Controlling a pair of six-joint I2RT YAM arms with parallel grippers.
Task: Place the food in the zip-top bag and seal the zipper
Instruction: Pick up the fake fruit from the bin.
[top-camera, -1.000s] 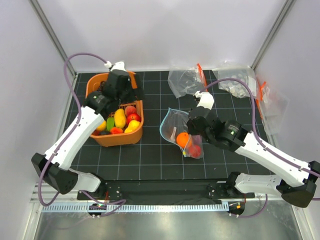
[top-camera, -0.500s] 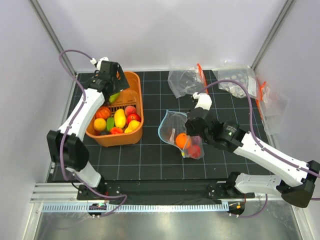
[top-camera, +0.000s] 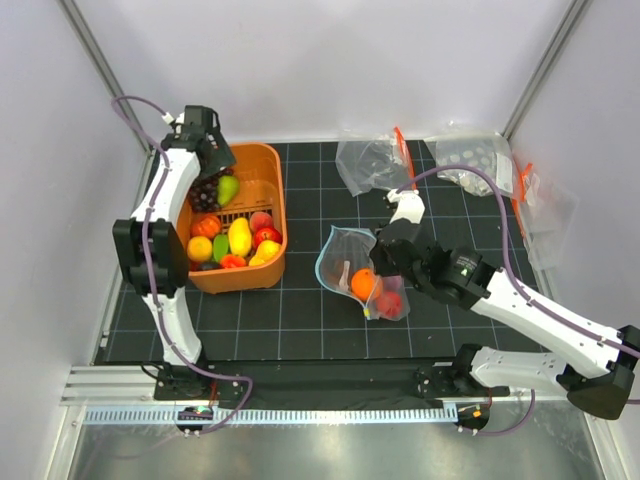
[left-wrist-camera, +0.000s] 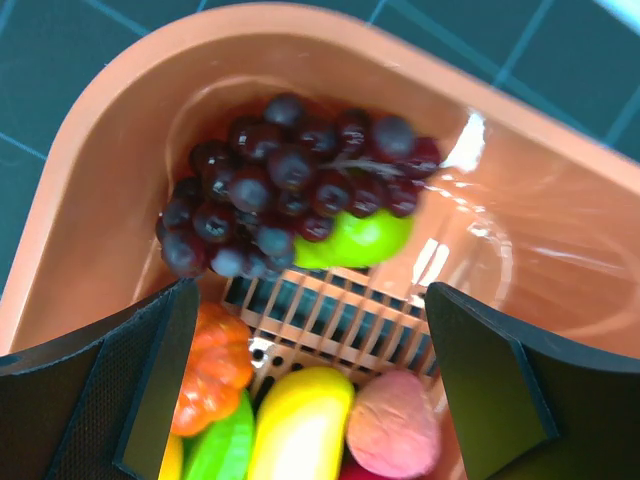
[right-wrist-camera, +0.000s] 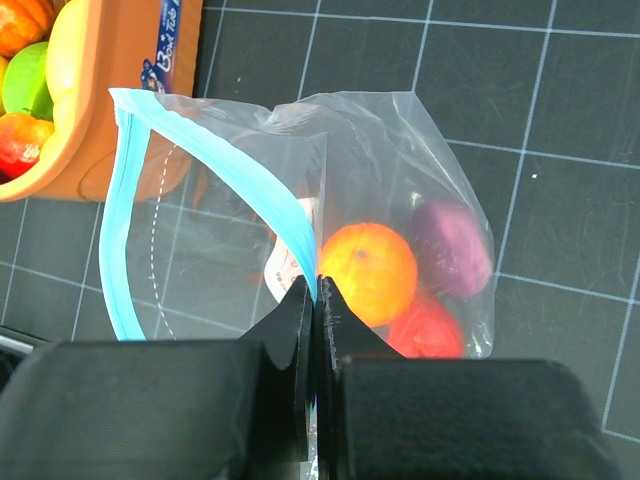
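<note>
You see left fingers (left-wrist-camera: 150, 400) spread above the grapes (left-wrist-camera: 280, 180); right fingers (right-wrist-camera: 292, 325) pinch, apparently, one zipper (right-wrist-camera: 262, 192) lip.

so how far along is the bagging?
Started, far from done. Three pieces, orange fruit among them, lie in the zip-top bag. In hand: right gripper is shut on the zipper, holding the mouth open; left gripper hangs open over the grapes. Left: the basket holds most of the food, and the zipper is unsealed.
</note>
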